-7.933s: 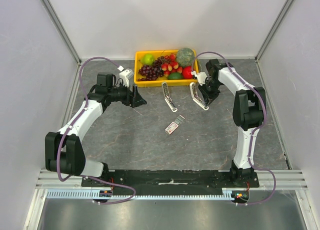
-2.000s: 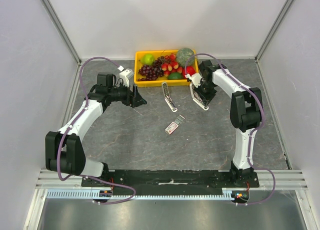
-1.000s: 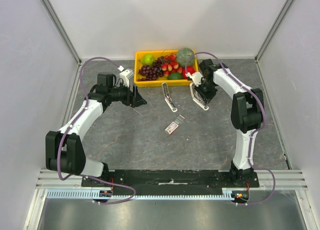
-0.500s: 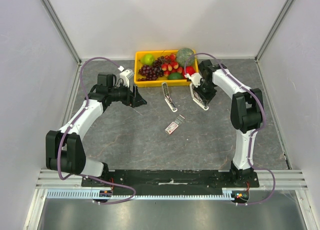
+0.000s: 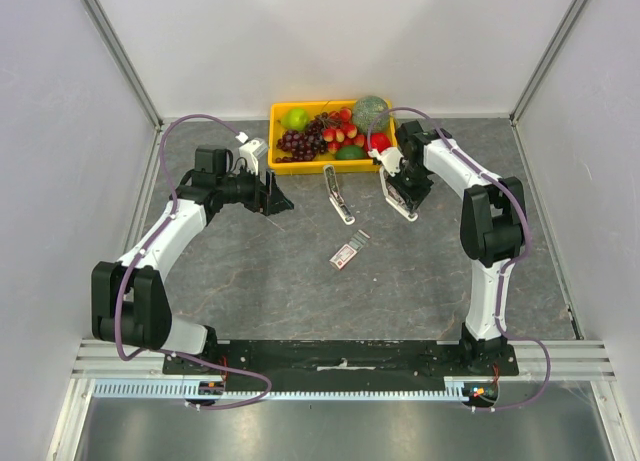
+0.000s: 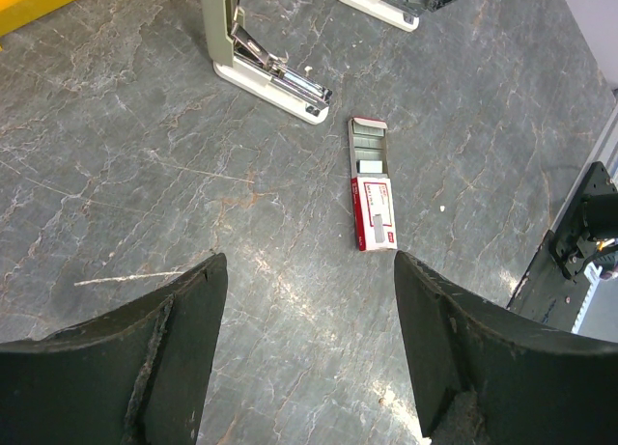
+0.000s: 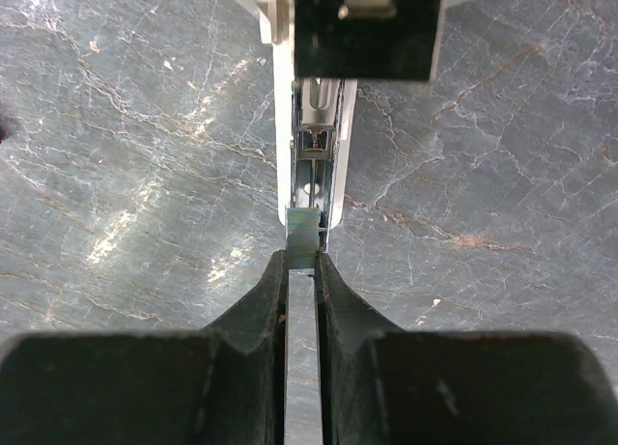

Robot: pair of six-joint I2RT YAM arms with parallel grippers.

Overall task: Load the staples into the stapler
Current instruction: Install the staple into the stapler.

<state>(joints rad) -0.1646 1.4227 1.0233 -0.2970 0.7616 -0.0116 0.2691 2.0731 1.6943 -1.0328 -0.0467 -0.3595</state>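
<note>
Two white staplers lie open behind the table's middle: the left stapler (image 5: 338,194) (image 6: 261,59) and the right stapler (image 5: 397,193) (image 7: 314,165). The staples box (image 5: 349,250) (image 6: 373,199), red and white with its tray slid out, lies in front of them. My right gripper (image 5: 405,194) (image 7: 302,257) is shut on a thin silvery strip of staples (image 7: 302,235). The strip's free end sits at the near end of the right stapler's metal channel. My left gripper (image 5: 278,198) (image 6: 307,266) hangs open and empty above the bare table, left of the staplers.
A yellow tray (image 5: 273,136) of toy fruit and vegetables stands against the back, just behind both staplers. Grey walls with metal rails close in the table at the left, right and back.
Since the earliest frame my right wrist has shifted slightly left over the right stapler. Over the last second it barely moves. The left arm, box and staplers stay put.
</note>
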